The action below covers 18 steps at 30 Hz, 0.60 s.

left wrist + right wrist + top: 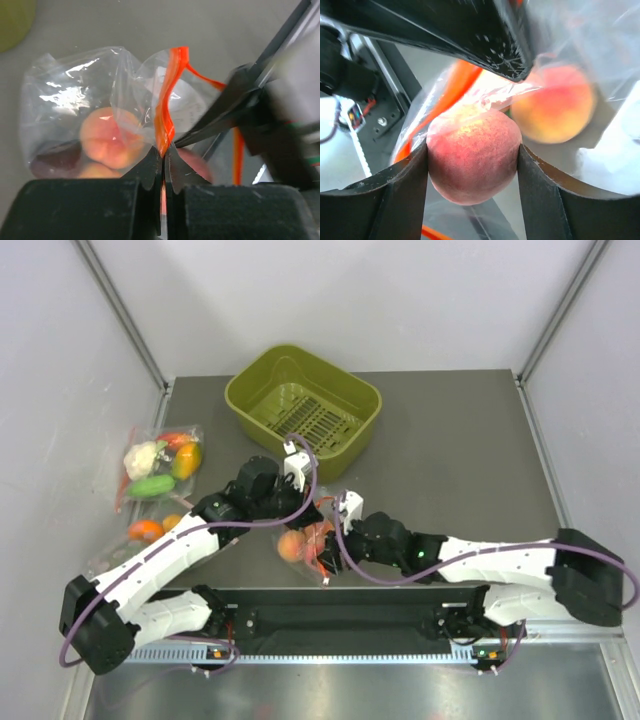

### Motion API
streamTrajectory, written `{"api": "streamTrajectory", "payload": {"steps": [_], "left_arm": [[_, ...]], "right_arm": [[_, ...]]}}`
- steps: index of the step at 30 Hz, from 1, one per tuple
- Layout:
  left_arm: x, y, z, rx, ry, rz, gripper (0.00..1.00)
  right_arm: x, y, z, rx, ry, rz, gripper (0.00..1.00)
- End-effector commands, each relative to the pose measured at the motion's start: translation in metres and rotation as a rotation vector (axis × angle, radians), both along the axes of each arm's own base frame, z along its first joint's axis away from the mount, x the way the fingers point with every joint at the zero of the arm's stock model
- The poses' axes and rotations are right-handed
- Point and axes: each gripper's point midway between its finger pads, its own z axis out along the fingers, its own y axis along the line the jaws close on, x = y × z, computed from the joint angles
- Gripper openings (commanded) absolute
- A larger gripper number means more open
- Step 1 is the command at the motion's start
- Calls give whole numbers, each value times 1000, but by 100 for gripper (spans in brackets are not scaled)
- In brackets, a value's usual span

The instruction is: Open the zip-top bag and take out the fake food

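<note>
Crinkly clear film makes up the bag [312, 558], which lies on the grey bench [450, 440] just ahead of the arm bases, between the two wrists. Its orange-red strip [165, 112] stands up in a wavy ribbon. The left hand [163, 152] is closed on the strip's lower end, its fingers pressed together with only film and strip between them. The right hand [472, 157] is clamped on one peach [470, 170], a finger on each flank. Wrinkled film lies across the top of that fruit. We cannot tell whether film also sits between fingers and skin, or whether the fruit has cleared the mouth. A second peach [555, 105] rests behind it under film. The left wrist view shows more fruit [107, 135] bunched in the bag's low corner.

We judge the film to be light, limp and slippery, so it will follow whatever pulls it. It is best held at the strip, its one stiffer, thicker edge, where the left hand has it. The peaches are round and matt, faintly fuzzy, blushing from yellow-orange to pink-red. We take them to be light, and firm enough for a grip across the widest part. A round body may slip out from between flat fingers if taken off centre, and film dragged along with it could lift the whole bag.

Apart from the work, an olive slotted basket [240, 390] sits at the far side and a vegetable bag [160, 468] near the left edge.
</note>
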Motion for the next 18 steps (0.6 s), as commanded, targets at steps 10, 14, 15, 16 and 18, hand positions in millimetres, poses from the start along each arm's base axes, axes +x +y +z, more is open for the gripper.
{"api": "streamTrajectory", "payload": {"steps": [10, 14, 15, 16, 18], "left_arm": [[14, 3, 18, -1, -78, 40, 0], [10, 4, 23, -14, -96, 18, 0], [10, 4, 24, -20, -100, 13, 0], [9, 4, 24, -23, -101, 13, 0], [9, 3, 22, -19, -96, 11, 0]], "right_arm": [[21, -51, 67, 89, -160, -206, 31], [37, -76, 79, 94, -200, -345, 31], [38, -81, 85, 110, -211, -363, 31], [40, -84, 87, 121, -217, -379, 31], [41, -89, 97, 158, -236, -394, 31]]}}
